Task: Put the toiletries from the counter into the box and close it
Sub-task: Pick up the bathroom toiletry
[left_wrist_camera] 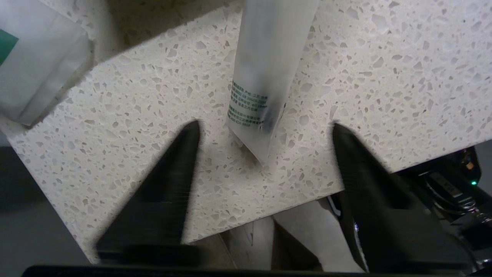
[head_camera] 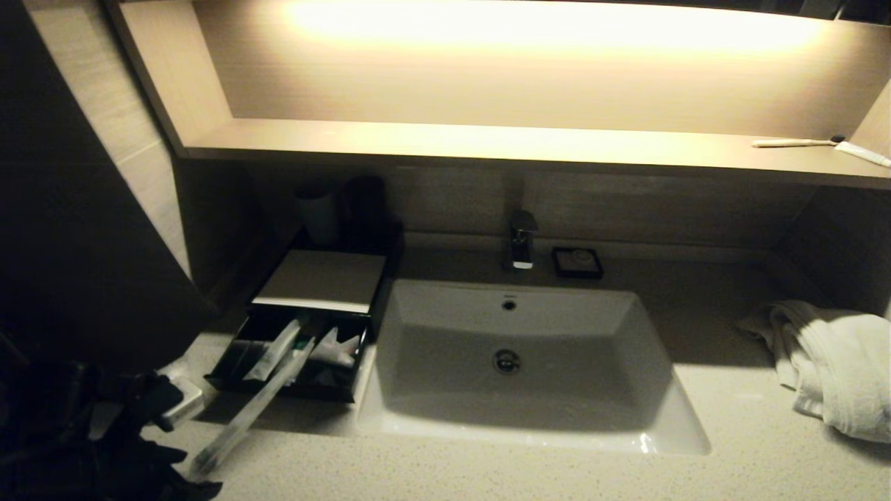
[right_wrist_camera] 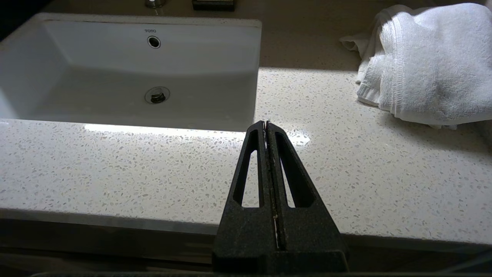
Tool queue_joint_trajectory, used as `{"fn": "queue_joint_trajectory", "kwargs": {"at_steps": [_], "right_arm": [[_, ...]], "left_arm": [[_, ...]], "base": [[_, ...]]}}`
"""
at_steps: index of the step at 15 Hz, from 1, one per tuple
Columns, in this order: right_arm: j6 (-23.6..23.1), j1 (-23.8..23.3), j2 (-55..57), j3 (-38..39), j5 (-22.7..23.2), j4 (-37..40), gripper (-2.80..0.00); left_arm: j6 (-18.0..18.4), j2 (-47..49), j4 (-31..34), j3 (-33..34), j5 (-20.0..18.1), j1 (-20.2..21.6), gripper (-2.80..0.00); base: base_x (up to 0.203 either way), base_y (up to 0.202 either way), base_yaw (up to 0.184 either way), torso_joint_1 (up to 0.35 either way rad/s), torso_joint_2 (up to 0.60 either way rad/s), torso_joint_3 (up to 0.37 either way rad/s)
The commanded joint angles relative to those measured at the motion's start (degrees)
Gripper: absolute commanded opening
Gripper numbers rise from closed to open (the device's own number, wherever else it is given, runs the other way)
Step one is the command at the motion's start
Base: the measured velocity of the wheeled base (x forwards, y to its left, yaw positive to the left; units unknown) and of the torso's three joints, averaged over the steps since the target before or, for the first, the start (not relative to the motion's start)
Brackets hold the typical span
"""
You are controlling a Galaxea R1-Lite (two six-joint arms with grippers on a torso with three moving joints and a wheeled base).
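1. At about 8 o'clock in the head view the left tool (left_wrist_camera: 265, 127) hangs over the front edge of the speckled counter (head_camera: 487, 473), fingers spread wide and holding nothing; the near end of the long frosted packet (left_wrist_camera: 265, 84) lies between them without touching either.
2. A small white packet (head_camera: 182, 403) with a green mark sits just beside the tool, at the counter's left edge.
3. The long frosted packet carries dark green print near its end; it slants up toward 1 o'clock, its far end resting over the front rim of the box (head_camera: 230, 379).
4. The box is black and open, its pale lid (head_camera: 321, 280) slid back toward 12 o'clock; other white wrapped toiletries lie inside.
5. A white cup (head_camera: 319, 214) and a dark one stand behind the box.
6. The white sink (head_camera: 418, 306) fills the middle, with the tap (head_camera: 522, 240) and a black soap dish (head_camera: 577, 262) behind it.
7. The right tool (right_wrist_camera: 266, 125), fingers pressed together and empty, hovers over the counter's front edge near the sink's right corner.
8. A crumpled white towel (head_camera: 835, 362) lies at 3 o'clock.
9. On the lit wooden shelf (head_camera: 487, 142) at 2 o'clock lie a toothbrush (head_camera: 793, 142) and a tube.
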Motion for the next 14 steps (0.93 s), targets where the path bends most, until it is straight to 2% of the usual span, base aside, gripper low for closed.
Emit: {"fn": "queue_joint_trajectory", "kwargs": {"at_steps": [1, 14], "right_arm": [[0.00, 0.00, 0.00, 0.00, -0.03, -0.01, -2.80], [0.00, 0.00, 0.00, 0.00, 0.02, -0.01, -2.80]], "left_arm": [[0.41, 0.12, -0.09, 0.11, -0.02, 0.02, -2.80], [1.05, -2.20, -0.05, -0.08, -0.44, -0.07, -2.80]], "base": [[0.000, 0.000, 0.000, 0.000, 0.00, 0.000], [0.000, 0.000, 0.000, 0.000, 0.00, 0.000]]}}
